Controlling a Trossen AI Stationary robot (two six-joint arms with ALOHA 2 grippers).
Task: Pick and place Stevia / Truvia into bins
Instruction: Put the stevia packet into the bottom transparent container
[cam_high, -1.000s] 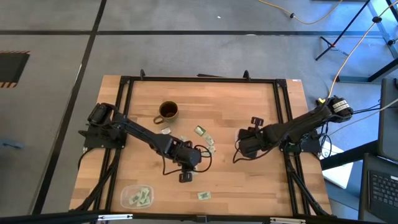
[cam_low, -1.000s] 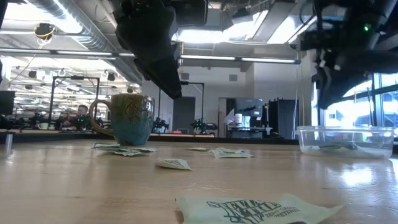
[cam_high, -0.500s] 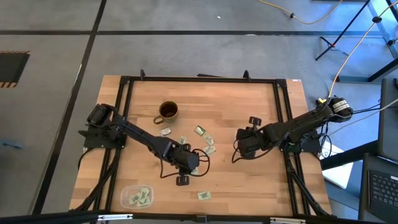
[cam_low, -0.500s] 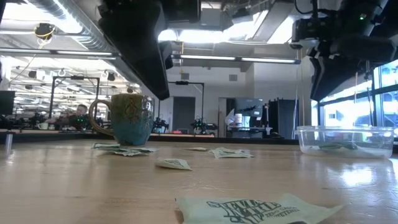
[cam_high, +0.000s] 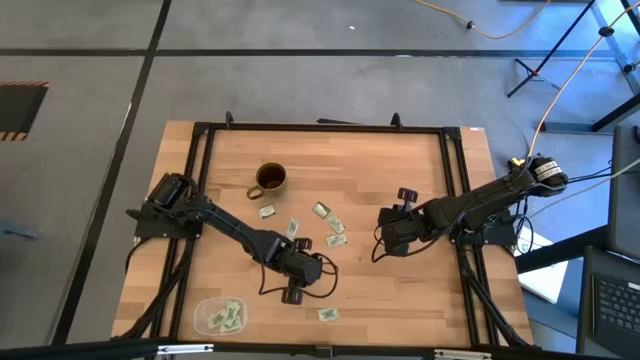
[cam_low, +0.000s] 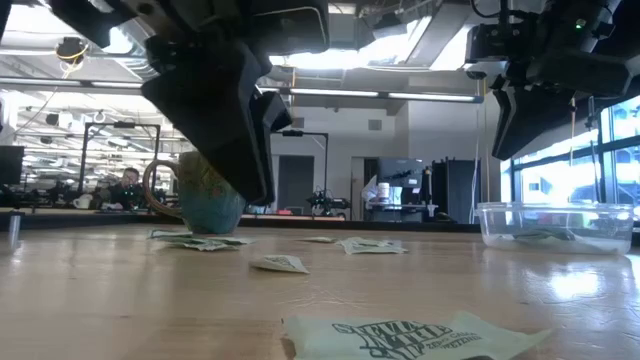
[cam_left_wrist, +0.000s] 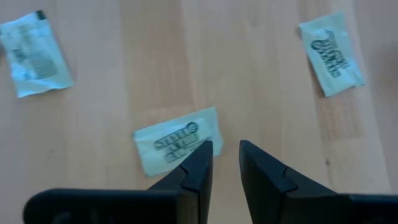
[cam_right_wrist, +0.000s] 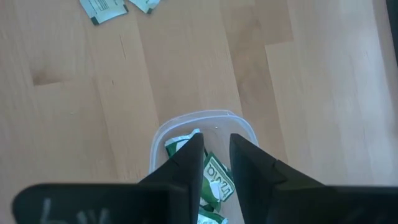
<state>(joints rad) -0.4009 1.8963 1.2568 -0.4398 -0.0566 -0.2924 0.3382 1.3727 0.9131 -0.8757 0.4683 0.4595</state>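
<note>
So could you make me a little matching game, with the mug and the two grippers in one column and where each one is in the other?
Things:
1. mug
2. left gripper
3. right gripper

Places:
a. above a clear bin with green packets in it
b. above a single packet lying on bare wood
c. standing on the table, away from both grippers

Pairs: 1-c, 2-b, 3-a
</note>
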